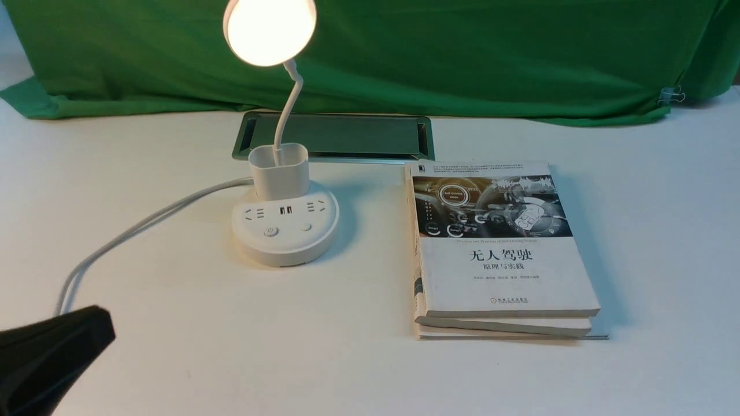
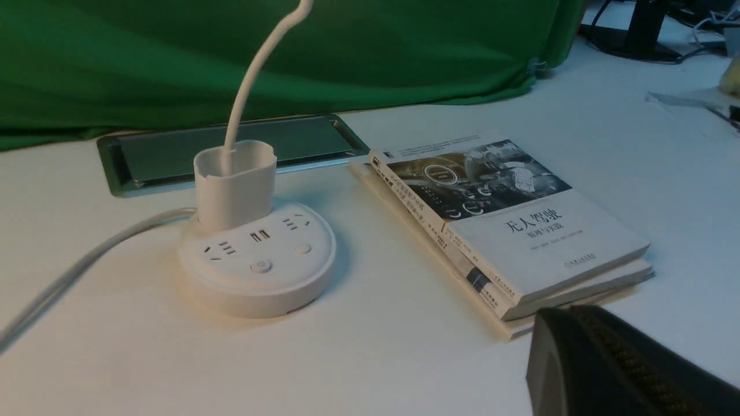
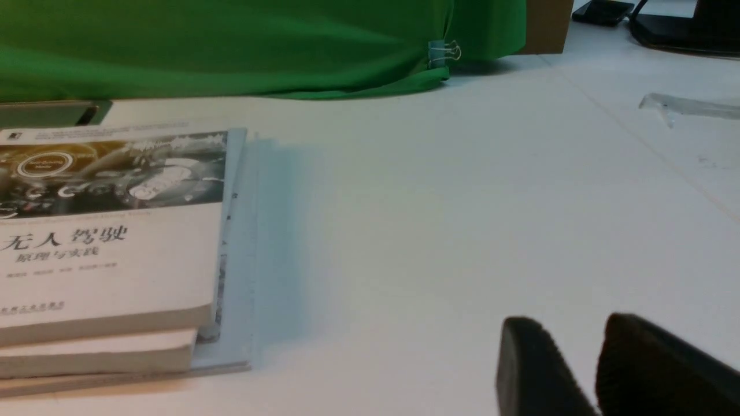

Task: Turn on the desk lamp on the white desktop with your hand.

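Note:
The desk lamp stands on the white desktop (image 1: 231,358) at centre-left. Its round disc head (image 1: 270,30) glows bright, and its thin neck rises from the cup holder (image 1: 280,170). Its round base (image 1: 286,231) shows sockets and two buttons; it also shows in the left wrist view (image 2: 257,266). My left gripper (image 1: 98,323) is raised at the near left, well short of the base. In the left wrist view (image 2: 555,335) its jaws are pressed together and empty. My right gripper (image 3: 575,329) hovers over bare desktop to the right of the books, slightly open and empty. It is out of the front view.
A stack of books (image 1: 503,254) lies right of the lamp. The lamp's white cable (image 1: 133,231) runs from the base to the near left, close to my left gripper. A grey cable hatch (image 1: 347,136) sits behind the lamp, in front of the green cloth backdrop (image 1: 462,52).

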You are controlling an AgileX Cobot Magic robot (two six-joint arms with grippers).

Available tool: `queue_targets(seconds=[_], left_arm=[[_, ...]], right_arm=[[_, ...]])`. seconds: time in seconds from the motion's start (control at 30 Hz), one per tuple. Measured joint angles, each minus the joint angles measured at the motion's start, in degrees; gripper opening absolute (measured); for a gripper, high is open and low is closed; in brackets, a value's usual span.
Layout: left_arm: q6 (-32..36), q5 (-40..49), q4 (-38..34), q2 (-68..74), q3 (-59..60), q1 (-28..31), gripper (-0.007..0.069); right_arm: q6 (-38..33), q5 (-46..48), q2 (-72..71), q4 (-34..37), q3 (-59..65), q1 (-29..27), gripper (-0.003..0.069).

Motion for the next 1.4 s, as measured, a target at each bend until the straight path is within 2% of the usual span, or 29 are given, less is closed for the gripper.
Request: queue_targets(seconds=[0.17, 0.23, 0.27, 0.33, 0.4, 0.43, 0.47, 0.53, 0.6, 0.67, 0.8, 0.87, 0.9, 1.0, 1.13, 1.4], left_arm=[[-0.8, 0.6, 1.2, -5.6, 1.8, 0.0, 0.0000], [-2.2, -1.0, 6.8, -6.7, 3.6, 0.0, 0.0000], [-2.4, -1.2, 7.4, -6.7, 3.8, 0.0, 0.0000], [-7.5, -2.9, 15.4, -6.9, 4.8, 0.0, 0.0000], [-15.2, -3.7, 24.5, -6.9, 5.4, 0.0, 0.0000], [-22.8, -4.0, 30.5, -6.9, 6.2, 0.4, 0.0000], [-23.9, -4.0, 30.5, -6.9, 6.3, 0.6, 0.0000], [-35.8, -4.3, 35.7, -7.5, 7.9, 3.8, 0.0000], [-38.1, -5.5, 36.0, -7.7, 8.8, 6.3, 0.0000], [-37.5, -9.0, 35.3, -8.3, 9.9, 10.1, 0.0000], [-26.5, -21.6, 31.5, -10.7, 14.2, 17.5, 0.0000], [-23.8, -24.9, 30.6, -11.6, 15.8, 18.9, 0.0000], [-20.9, -30.0, 29.6, -13.3, 19.5, 20.8, 0.0000], [-20.1, -33.5, 28.9, -13.9, 23.0, 22.3, 0.0000], [-20.4, -28.8, 27.1, -14.0, 23.6, 22.8, 0.0000], [-20.4, -12.8, 20.5, -14.1, 23.7, 22.8, 0.0000]], right_arm=[[0.0, 0.0, 0.0, 0.0, 0.0, 0.0, 0.0241], [0.0, 0.0, 0.0, 0.0, 0.0, 0.0, 0.0241], [0.0, 0.0, 0.0, 0.0, 0.0, 0.0, 0.0241], [0.0, 0.0, 0.0, 0.0, 0.0, 0.0, 0.0241], [0.0, 0.0, 0.0, 0.0, 0.0, 0.0, 0.0241], [0.0, 0.0, 0.0, 0.0, 0.0, 0.0, 0.0241], [0.0, 0.0, 0.0, 0.0, 0.0, 0.0, 0.0241], [0.0, 0.0, 0.0, 0.0, 0.0, 0.0, 0.0241], [0.0, 0.0, 0.0, 0.0, 0.0, 0.0, 0.0241], [0.0, 0.0, 0.0, 0.0, 0.0, 0.0, 0.0241], [0.0, 0.1, 0.0, 0.0, 0.0, 0.0, 0.0241], [0.0, 0.1, 0.0, 0.0, 0.0, 0.0, 0.0241], [0.0, 0.1, 0.0, 0.0, 0.0, 0.0, 0.0241], [0.0, 0.0, 0.0, 0.0, 0.0, 0.0, 0.0241], [0.0, 0.0, 0.0, 0.0, 0.0, 0.0, 0.0241], [0.0, 0.1, 0.0, 0.0, 0.0, 0.0, 0.0241]])
